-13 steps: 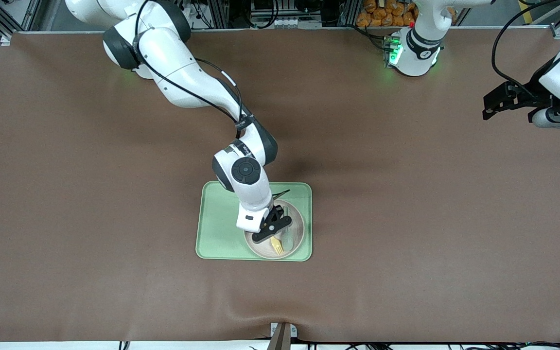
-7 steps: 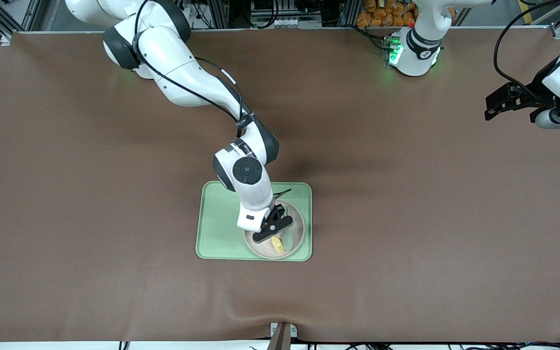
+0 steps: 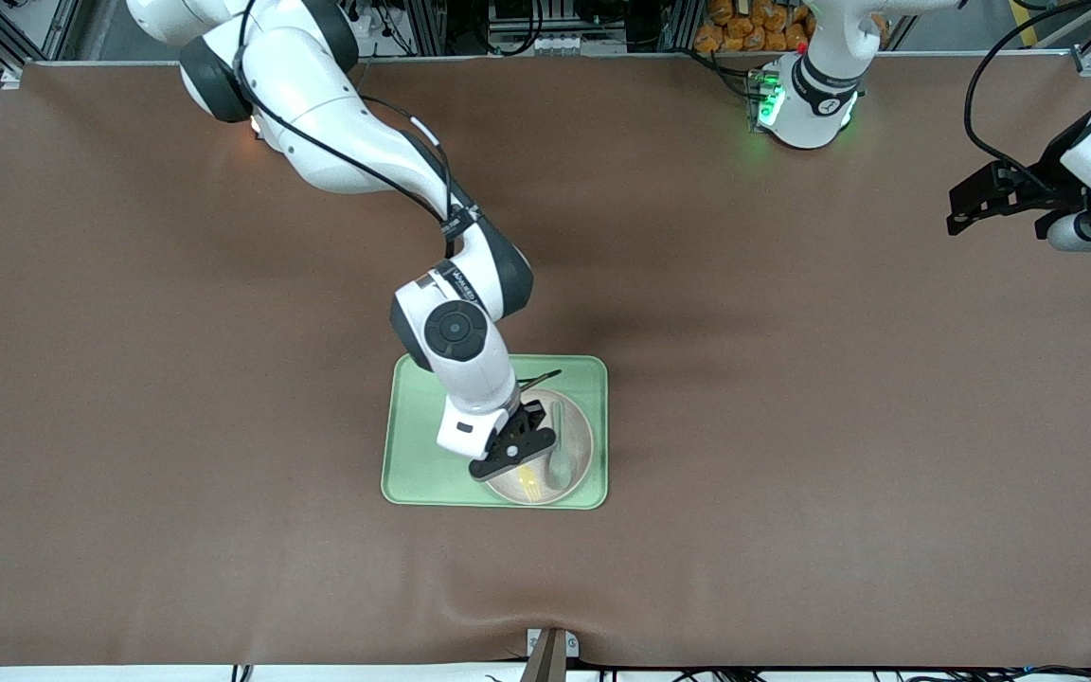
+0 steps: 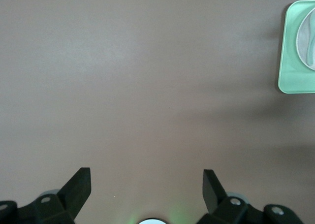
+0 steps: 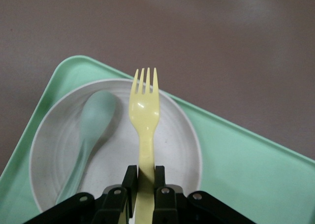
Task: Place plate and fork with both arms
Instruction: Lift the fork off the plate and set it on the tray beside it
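Observation:
My right gripper (image 3: 515, 457) is shut on the handle of the pale-yellow fork (image 3: 528, 481), which it holds over the off-white plate (image 3: 581, 438). In the right wrist view its fingers (image 5: 144, 174) pinch the fork (image 5: 143, 108), tines pointing away, above the plate (image 5: 179, 147). The plate sits on the green tray (image 3: 418, 445), at the end toward the left arm. My left gripper (image 3: 960, 210) waits open and empty above the bare table at the left arm's end. In the left wrist view the left gripper (image 4: 146, 178) holds nothing.
A pale grey-green spoon (image 3: 560, 455) lies in the plate beside the fork; the right wrist view also has this spoon (image 5: 91, 130). The tray (image 4: 295, 81) and plate (image 4: 307, 34) show at the edge of the left wrist view. Brown cloth covers the table (image 3: 792, 379).
My right arm has swung a little toward its own end of the table, carrying the fork across the plate and uncovering the spoon. The left arm has hardly moved.

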